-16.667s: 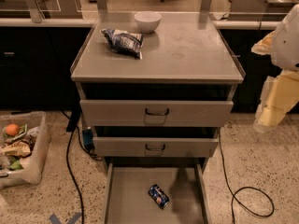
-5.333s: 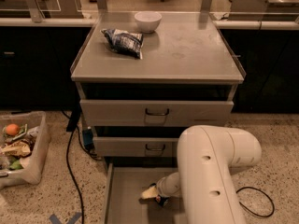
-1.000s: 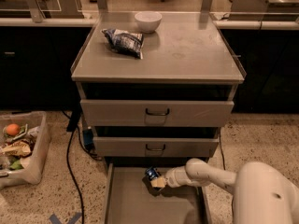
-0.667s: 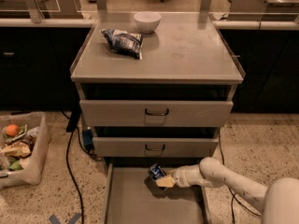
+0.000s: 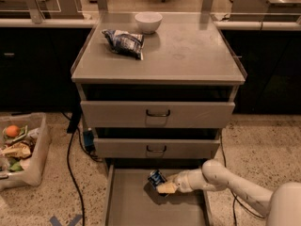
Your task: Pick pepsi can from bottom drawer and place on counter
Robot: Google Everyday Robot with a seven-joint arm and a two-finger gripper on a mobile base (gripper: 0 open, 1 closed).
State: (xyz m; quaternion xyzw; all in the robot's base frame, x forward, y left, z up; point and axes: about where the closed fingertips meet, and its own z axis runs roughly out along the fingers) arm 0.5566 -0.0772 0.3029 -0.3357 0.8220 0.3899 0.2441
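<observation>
The gripper (image 5: pixel 163 187) sits low over the back part of the bottom drawer (image 5: pixel 134 206), its pale fingers closed around the can (image 5: pixel 155 177). The blue can is tilted and seems to hang just above the drawer floor, with a dark shadow under it.

At the far left, a clear bin (image 5: pixel 33 161) of food scraps stands on the speckled floor. A black cable (image 5: pixel 69 166) runs down beside it, past the cabinet's left side. On the desk (image 5: pixel 188 55), a crinkled snack bag (image 5: pixel 123 41) lies at the left rear. A white bowl (image 5: pixel 148 21) stands just to its right, near the back edge. Below the desk come the top drawer (image 5: pixel 113 114) and the middle drawer (image 5: pixel 117 148), each with a dark loop handle. The bottom drawer is pulled out towards the camera. The white arm (image 5: pixel 225 179) reaches in from the lower right.
</observation>
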